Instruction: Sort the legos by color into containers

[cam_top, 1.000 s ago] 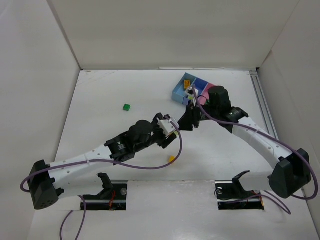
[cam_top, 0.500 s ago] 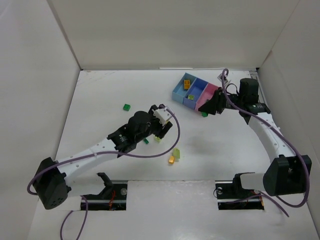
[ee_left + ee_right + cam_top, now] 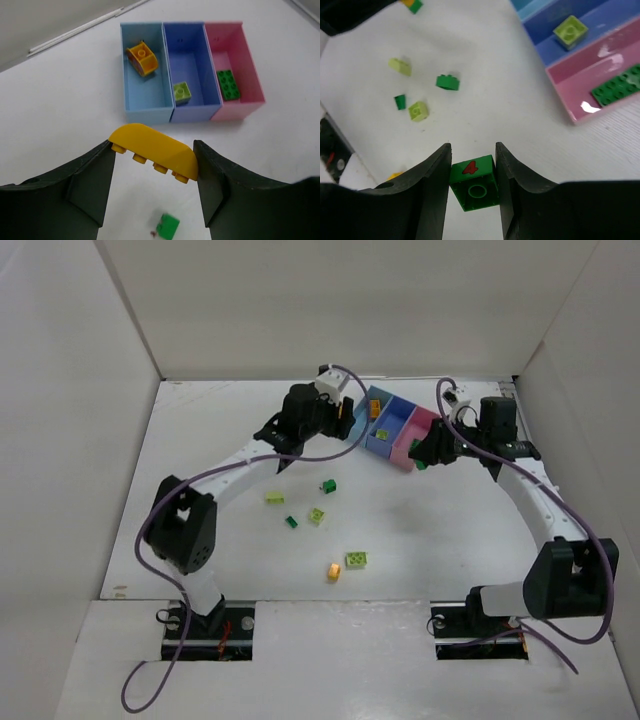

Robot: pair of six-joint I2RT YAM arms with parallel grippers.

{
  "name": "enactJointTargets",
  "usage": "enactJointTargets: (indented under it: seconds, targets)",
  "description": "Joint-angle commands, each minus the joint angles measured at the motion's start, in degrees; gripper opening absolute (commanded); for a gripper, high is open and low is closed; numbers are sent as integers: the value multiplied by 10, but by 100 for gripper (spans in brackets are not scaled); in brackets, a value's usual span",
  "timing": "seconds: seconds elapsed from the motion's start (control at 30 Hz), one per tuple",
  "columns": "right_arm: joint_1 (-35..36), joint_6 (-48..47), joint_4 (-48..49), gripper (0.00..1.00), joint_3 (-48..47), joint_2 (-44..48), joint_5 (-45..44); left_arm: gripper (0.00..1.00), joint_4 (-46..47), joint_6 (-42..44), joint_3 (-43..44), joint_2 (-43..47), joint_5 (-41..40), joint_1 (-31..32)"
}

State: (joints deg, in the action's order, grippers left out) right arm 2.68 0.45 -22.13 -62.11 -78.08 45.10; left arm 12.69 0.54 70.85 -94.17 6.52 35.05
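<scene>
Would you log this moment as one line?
left end effector: yellow brick held | right end effector: green brick held | bins: partly filled

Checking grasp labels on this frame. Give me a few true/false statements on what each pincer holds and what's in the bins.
1. The left pincer grips a yellow brick. True.
2. The right pincer is empty. False: it is shut on a dark green brick.
3. The pink bin holds a dark green plate. True.
4. The darker blue bin is empty. False: a lime brick lies in it.
</scene>
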Motion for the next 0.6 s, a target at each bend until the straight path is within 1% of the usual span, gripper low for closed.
enactJointTargets:
  seconds: [0.0, 0.03, 0.07, 0.1, 0.17, 0.2, 0.3, 0.33, 0.43, 0.47, 0.5, 0.53, 0.57]
  targets:
    - [-17, -14, -13, 0, -27, 42, -97, 27, 25, -70, 103, -69, 36, -12]
    - [-25, -14, -19, 0, -21, 48, -119, 27, 18, -70, 129, -91, 46, -12]
    - [-30, -14, -20, 0, -21, 54, -127, 26, 18, -78, 153, -113, 46, -12]
    - [-36, -14, -25, 0, -14, 64, -133, 26, 11, -85, 200, -155, 46, -12]
    - [-46, -14, -31, 0, -14, 73, -146, 27, 5, -99, 244, -194, 46, -12]
    - [-54, -14, -36, 0, -14, 73, -146, 27, 5, -106, 287, -231, 46, -12]
    - [-60, -14, -41, 0, -8, 86, -154, 27, -27, -121, 354, -282, 25, -17]
    - [-60, -14, -41, 0, -8, 86, -154, 27, -32, -121, 389, -309, 25, -17]
    - [-60, -14, -41, 1, -2, 91, -165, 29, -37, -121, 425, -345, -1, -17]
    - [-60, -14, -41, 1, -2, 91, -165, 31, -37, -128, 425, -350, -10, -17]
    - [-60, -14, -41, 1, -2, 91, -165, 36, -37, -128, 425, -350, -26, -17]
    - [-60, -14, -41, 1, -2, 91, -165, 45, -30, -128, 425, -356, -40, -17]
    - [-65, -14, -41, 2, -2, 91, -165, 57, -30, -128, 425, -356, -48, -17]
